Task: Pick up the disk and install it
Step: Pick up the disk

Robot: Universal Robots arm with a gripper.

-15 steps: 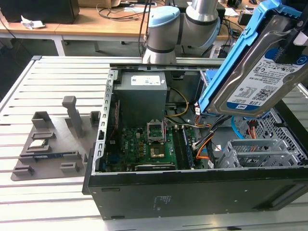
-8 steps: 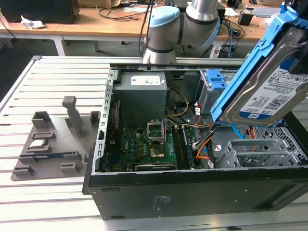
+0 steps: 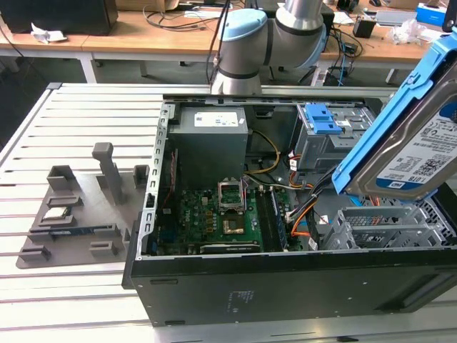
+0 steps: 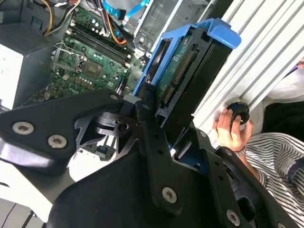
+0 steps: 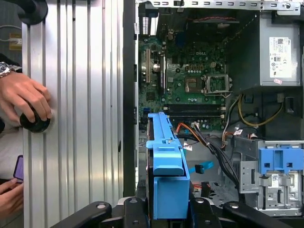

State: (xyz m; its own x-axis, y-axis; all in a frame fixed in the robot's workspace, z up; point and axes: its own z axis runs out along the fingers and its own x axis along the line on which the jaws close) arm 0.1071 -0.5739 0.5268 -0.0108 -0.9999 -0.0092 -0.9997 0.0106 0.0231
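Blue-framed disk (image 3: 420, 146), long axis slanting steeply upward, sits clamped in the hand (image 5: 169, 211) above the case (image 3: 285, 286).

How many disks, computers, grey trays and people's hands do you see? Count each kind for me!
Disk, gripped in the pincer: 1
Open computer case: 1
Grey tray: 1
Hands: 2
Total: 5
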